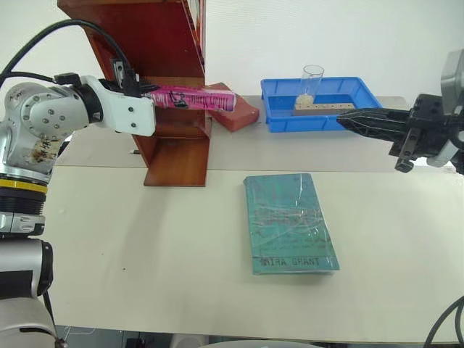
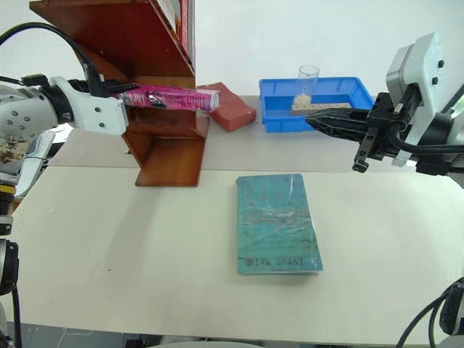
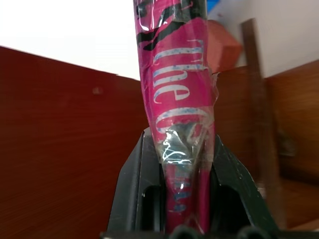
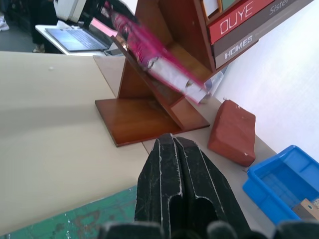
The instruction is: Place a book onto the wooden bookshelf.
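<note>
The book (image 1: 190,98) is being gripped at one end by the left tool (image 1: 148,94), its jaws clamped on the plastic-wrapped cover, as the left wrist view confirms. From that tool the book is running straight outward, its long axis roughly level and crossing in front of the wooden bookshelf (image 1: 163,43), with the far end projecting past the shelf's front edge toward the reddish-brown block (image 1: 235,110). The shelf's lower tier is lying just behind and below the held book, so the insertion is judged to turn on swinging that long axis in between the slanted side panels. The right tool (image 2: 319,121) is being held shut and empty, by the right end of the blue tray (image 1: 322,101); the left arm is clearly the nearer one. Open bench (image 1: 145,254) is lying below, apart from the teal-green book (image 1: 288,223). The block is sitting just beyond the book's free end, leaving little room there.
</note>
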Motion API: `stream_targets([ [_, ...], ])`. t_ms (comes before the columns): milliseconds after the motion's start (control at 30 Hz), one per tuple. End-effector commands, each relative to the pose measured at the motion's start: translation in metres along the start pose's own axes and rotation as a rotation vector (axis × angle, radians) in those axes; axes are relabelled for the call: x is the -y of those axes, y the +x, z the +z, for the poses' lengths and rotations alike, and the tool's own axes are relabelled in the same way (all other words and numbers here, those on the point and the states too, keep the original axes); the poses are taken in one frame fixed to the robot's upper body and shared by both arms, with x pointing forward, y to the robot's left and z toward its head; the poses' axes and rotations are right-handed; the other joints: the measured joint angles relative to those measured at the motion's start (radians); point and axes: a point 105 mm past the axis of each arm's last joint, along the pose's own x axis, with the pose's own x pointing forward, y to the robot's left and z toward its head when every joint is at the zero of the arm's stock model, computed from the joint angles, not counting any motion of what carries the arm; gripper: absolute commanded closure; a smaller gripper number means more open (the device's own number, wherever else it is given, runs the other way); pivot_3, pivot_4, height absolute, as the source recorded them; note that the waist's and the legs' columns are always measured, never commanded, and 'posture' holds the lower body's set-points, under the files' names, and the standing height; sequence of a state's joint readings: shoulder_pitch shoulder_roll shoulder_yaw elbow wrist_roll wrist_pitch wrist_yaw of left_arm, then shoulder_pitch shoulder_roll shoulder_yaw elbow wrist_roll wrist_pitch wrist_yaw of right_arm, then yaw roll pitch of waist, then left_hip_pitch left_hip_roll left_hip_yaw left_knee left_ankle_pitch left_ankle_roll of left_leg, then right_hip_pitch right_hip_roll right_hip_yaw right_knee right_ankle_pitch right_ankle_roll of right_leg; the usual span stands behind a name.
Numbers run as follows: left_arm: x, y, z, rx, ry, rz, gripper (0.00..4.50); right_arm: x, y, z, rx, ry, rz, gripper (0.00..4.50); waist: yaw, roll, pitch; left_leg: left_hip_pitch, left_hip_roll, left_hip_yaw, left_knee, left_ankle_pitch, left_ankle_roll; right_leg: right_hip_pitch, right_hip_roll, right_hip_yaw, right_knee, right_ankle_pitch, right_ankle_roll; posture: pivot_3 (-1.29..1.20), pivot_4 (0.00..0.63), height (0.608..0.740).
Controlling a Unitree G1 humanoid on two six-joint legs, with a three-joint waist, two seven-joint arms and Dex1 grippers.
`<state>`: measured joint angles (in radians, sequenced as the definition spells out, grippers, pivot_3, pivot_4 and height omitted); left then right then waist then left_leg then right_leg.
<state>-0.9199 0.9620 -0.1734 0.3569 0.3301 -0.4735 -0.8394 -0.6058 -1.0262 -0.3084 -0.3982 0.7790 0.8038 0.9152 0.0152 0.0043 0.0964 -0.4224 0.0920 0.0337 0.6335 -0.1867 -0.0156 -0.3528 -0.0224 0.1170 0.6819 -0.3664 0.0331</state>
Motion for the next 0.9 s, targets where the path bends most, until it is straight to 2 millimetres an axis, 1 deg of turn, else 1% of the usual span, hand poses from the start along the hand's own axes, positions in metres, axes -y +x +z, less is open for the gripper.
stream_targets([
  [33,-0.002,-0.009,-0.015,-0.07,-0.004,0.007,4.11,0.003,-0.002,0.012,0.041,-0.048,-0.011,4.5,-0.003,0.0,0.0,0.0,0.0,0.0,-0.001,0.0,0.0,0.001,0.0,0.0,0.0,0.0,0.0,0.0,0.15,0.649],
  [100,0.002,-0.008,-0.016,-0.074,-0.028,-0.002,4.11,0.003,-0.001,0.012,0.04,-0.047,-0.01,4.5,-0.006,-0.001,0.0,0.0,0.0,0.0,-0.001,0.0,0.0,0.001,0.0,0.0,0.002,0.001,-0.001,0.0,0.15,0.649],
  [167,0.003,-0.009,-0.017,-0.071,-0.055,-0.005,3.09,0.003,-0.002,0.011,0.039,-0.047,-0.011,4.5,-0.011,-0.001,0.0,0.0,0.0,0.0,-0.002,0.0,0.0,0.0,0.001,0.0,0.002,0.001,-0.001,0.0,0.15,0.649],
  [200,0.003,-0.009,-0.017,-0.071,-0.064,-0.008,2.74,0.004,-0.002,0.011,0.039,-0.046,-0.011,4.5,-0.011,0.0,0.0,0.0,0.0,0.0,-0.002,0.0,0.0,0.0,0.001,0.0,0.002,0.001,-0.001,0.0,0.15,0.649],
  [367,0.008,-0.018,-0.02,-0.081,-0.106,-0.033,0.27,0.004,-0.003,0.01,0.039,-0.045,-0.014,4.5,-0.011,0.0,0.0,0.002,0.0,0.0,-0.004,0.0,0.0,0.0,0.001,0.0,0.002,0.001,-0.001,0.0,0.15,0.649],
  [400,0.008,-0.021,-0.019,-0.077,-0.115,-0.036,0.04,0.004,-0.003,0.009,0.036,-0.046,-0.014,4.5,-0.01,0.0,0.0,0.002,0.0,0.0,-0.004,0.0,0.0,0.0,0.001,0.0,0.003,0.001,-0.001,0.0,0.15,0.649],
  [500,0.009,-0.028,-0.016,-0.065,-0.138,-0.052,0.04,0.006,-0.004,0.005,0.023,-0.053,-0.012,4.5,-0.007,0.0,0.0,0.003,0.0,0.0,-0.003,0.0,0.0,-0.001,0.001,0.0,0.003,0.001,-0.001,0.0,0.15,0.649],
  [567,0.009,-0.037,-0.015,-0.064,-0.192,-0.071,0.04,0.007,-0.003,0.004,0.019,-0.061,-0.01,4.5,-0.005,-0.001,0.0,0.002,0.0,0.0,-0.003,0.0,0.0,-0.001,0.001,-0.001,0.003,0.001,-0.001,0.0,0.15,0.649],
  [633,0.006,-0.05,-0.016,-0.06,-0.307,-0.082,0.04,0.008,-0.003,0.003,0.017,-0.068,-0.004,4.5,-0.005,-0.001,0.0,0.002,0.0,0.0,-0.003,0.0,0.0,-0.001,0.0,-0.001,0.003,0.001,-0.001,0.0,0.15,0.649],
  [767,-0.009,-0.074,-0.017,-0.047,-0.507,-0.035,0.04,0.007,-0.001,0.0,-0.002,-0.086,0.027,4.5,-0.007,-0.001,0.0,0.003,0.0,0.0,-0.003,0.0,0.0,-0.002,0.001,-0.001,0.003,0.0,0.0,0.0,0.15,0.649],
  [900,-0.013,-0.092,-0.013,-0.005,-0.67,-0.02,0.04,0.01,0.004,-0.001,-0.003,-0.107,0.052,4.5,-0.008,-0.001,0.001,0.007,0.0,0.0,-0.004,0.0,0.0,-0.002,0.0,-0.002,0.003,-0.003,0.004,0.0,0.15,0.649],
])
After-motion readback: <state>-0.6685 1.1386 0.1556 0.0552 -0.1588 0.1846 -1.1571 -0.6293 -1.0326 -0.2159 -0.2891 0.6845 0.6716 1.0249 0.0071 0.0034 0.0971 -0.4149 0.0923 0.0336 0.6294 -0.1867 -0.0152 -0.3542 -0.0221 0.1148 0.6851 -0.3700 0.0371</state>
